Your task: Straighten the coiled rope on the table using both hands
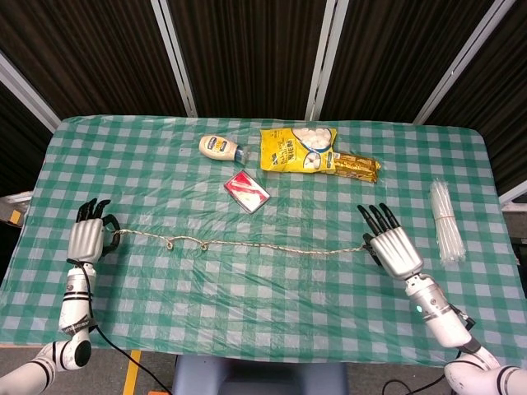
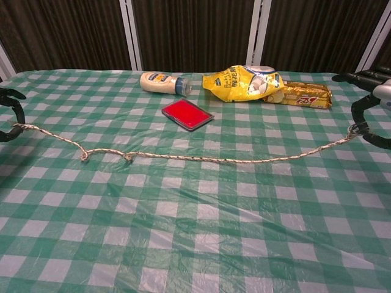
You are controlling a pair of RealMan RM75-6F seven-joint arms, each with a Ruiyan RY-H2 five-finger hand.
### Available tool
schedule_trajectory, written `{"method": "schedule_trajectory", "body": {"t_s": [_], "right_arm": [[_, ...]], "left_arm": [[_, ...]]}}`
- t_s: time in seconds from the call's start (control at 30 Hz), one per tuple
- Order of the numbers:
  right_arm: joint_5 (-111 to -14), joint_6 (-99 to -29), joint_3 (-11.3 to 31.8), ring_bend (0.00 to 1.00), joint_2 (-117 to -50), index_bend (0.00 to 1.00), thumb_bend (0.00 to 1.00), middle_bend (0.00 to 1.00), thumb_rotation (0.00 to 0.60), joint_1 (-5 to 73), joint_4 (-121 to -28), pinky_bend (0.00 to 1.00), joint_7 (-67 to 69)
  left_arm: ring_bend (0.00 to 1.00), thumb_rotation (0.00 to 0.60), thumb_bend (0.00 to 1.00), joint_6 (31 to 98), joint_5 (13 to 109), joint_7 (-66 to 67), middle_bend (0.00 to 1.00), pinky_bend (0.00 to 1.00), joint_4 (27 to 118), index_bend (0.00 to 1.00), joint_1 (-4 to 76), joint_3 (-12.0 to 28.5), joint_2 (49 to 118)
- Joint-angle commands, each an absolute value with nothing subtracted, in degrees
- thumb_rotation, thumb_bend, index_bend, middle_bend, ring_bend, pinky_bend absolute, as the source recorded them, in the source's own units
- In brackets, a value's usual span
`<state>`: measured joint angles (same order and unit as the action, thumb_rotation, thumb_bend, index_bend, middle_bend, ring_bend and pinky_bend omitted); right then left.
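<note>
A thin beige rope (image 1: 247,244) (image 2: 201,159) lies stretched almost straight across the green checked table, with two small kinks near its left part (image 2: 85,155). My left hand (image 1: 85,235) (image 2: 8,115) pinches the rope's left end at the table's left side. My right hand (image 1: 390,248) (image 2: 371,104) pinches the right end, the other fingers held out straight. In the chest view both hands are cut off by the frame edges.
At the back stand a mayonnaise bottle (image 1: 220,148) on its side, a yellow snack bag (image 1: 298,149), a cracker packet (image 1: 356,167) and a red flat case (image 1: 248,190). A bundle of clear straws (image 1: 445,222) lies at the right edge.
</note>
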<state>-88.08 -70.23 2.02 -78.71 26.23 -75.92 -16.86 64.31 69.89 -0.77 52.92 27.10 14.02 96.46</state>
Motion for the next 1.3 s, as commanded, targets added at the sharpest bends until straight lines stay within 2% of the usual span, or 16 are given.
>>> {"method": "schedule_trajectory", "body": {"t_s": [0.03, 0.9, 1.3], "right_arm": [[-87.44, -70.26, 2.22, 0.00, -78.35, 0.80, 0.55, 0.06, 0.600, 25.81, -75.12, 0.00, -16.04], [-83.56, -69.69, 3.64, 0.00, -75.30, 0.80, 0.55, 0.06, 0.600, 23.31, -70.56, 0.00, -10.51], [-82.63, -66.67, 3.39, 0.00, -77.20, 0.80, 0.55, 0.06, 0.600, 23.77, -67.51, 0.00, -9.69]], "left_arm": [[0.02, 0.600, 0.48, 63.94, 69.64, -0.59, 0.14, 0.09, 51.94, 0.65, 27.30, 13.99, 96.91], [0.02, 0.600, 0.48, 58.19, 65.55, 0.07, 0.14, 0.09, 39.78, 0.65, 29.30, 15.63, 101.26], [0.03, 0.600, 0.48, 55.23, 65.22, -0.57, 0.14, 0.09, 35.52, 0.65, 30.06, 15.40, 103.34]]}}
